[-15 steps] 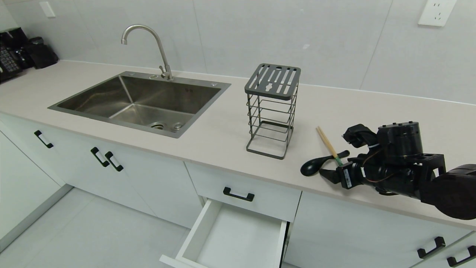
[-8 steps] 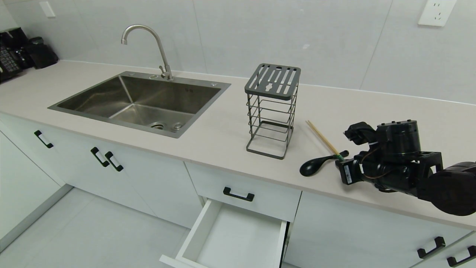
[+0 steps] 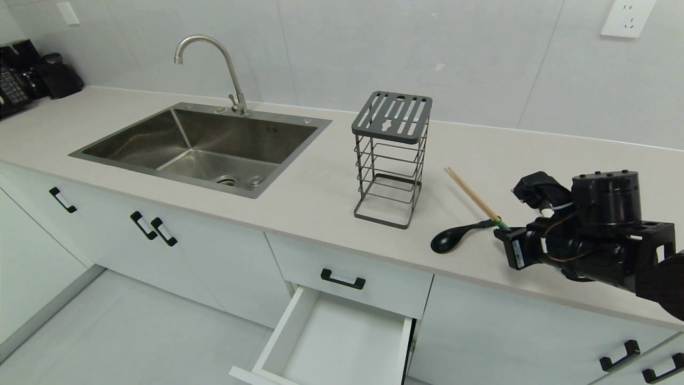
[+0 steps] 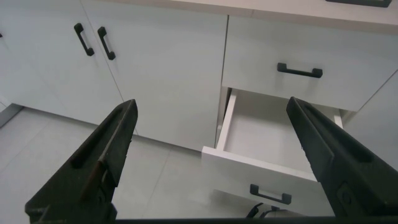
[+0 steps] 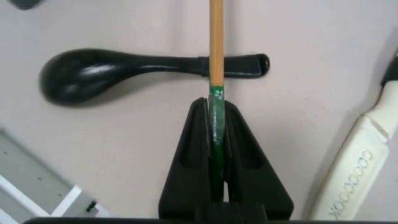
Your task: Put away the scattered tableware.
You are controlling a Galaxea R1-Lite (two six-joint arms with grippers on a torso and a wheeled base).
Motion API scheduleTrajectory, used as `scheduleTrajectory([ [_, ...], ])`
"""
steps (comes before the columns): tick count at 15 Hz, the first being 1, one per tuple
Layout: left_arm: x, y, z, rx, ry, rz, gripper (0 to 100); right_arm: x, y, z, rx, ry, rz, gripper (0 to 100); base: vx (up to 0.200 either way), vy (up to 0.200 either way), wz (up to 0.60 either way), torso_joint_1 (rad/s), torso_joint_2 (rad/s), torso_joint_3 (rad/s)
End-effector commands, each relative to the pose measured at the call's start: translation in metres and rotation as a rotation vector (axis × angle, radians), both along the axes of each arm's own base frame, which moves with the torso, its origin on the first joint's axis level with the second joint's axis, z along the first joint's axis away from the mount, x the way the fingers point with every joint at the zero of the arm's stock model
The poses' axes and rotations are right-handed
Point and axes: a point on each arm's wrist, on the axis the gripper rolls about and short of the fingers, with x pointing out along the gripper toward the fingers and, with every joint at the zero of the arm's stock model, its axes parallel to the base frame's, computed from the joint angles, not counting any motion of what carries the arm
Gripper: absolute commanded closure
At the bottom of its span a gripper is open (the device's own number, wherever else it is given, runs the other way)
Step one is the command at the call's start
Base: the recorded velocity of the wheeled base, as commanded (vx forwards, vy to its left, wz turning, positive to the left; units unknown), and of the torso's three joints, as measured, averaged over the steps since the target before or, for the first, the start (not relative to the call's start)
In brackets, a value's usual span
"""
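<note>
A pale stone-look counter (image 3: pixel 320 192) runs along a wall (image 3: pixel 374 48) of large light grey tiles, with a white socket (image 3: pixel 628 16) high on the right. A steel sink (image 3: pixel 160 174) is set into the counter on the left, and a curved tap (image 3: pixel 224 59) stands at its back edge. Some black appliances (image 3: pixel 32 75) sit at the far left end. A grey wire rack (image 3: pixel 393 160) with a slotted top stands upright near the middle.

To the right of the rack a black spoon (image 3: pixel 454 236) lies flat near the front edge of the counter, bowl toward the rack. The right gripper (image 3: pixel 505 227) is low over the counter just beside the spoon's handle, its jaws pinching the green end of a pair of wooden chopsticks (image 3: pixel 473 195). In the right wrist view the chopsticks (image 5: pixel 216 37) run straight out of the gripper (image 5: pixel 216 115) and cross over the handle of the spoon (image 5: pixel 112 70); a white handle (image 5: pixel 367 155) lies on the counter close by.

Below are white cabinets with black handles. One drawer (image 3: pixel 278 331) under the rack is pulled out above a light grey floor (image 3: pixel 133 331). The left gripper (image 4: pixel 211 106) hangs in front of that drawer (image 4: pixel 222 127), jaws spread wide
</note>
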Motion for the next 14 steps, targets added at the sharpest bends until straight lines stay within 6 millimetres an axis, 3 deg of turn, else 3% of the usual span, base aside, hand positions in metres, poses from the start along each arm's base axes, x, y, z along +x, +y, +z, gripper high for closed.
scheduleTrajectory([
  [1,0.000,0.000,0.000,0.000,0.001,0.001,0,-0.023,-0.006,0.017,-0.022,-0.076,0.058,100,0.000,0.000,0.00,0.000,0.00,0.000],
  [7,0.000,0.000,0.000,0.000,0.001,-0.001,0,-0.057,-0.018,0.013,-0.062,-0.080,0.123,100,0.000,0.000,0.00,0.000,0.00,0.011],
  [11,0.000,0.000,0.000,0.000,0.001,-0.001,0,-0.088,-0.028,-0.001,-0.117,-0.057,0.191,100,0.000,0.000,0.00,0.000,0.00,0.000],
  [14,0.000,0.000,0.000,0.000,0.001,-0.001,0,-0.099,-0.030,0.000,-0.116,-0.075,0.272,100,0.000,0.000,0.00,0.000,0.00,0.000],
])
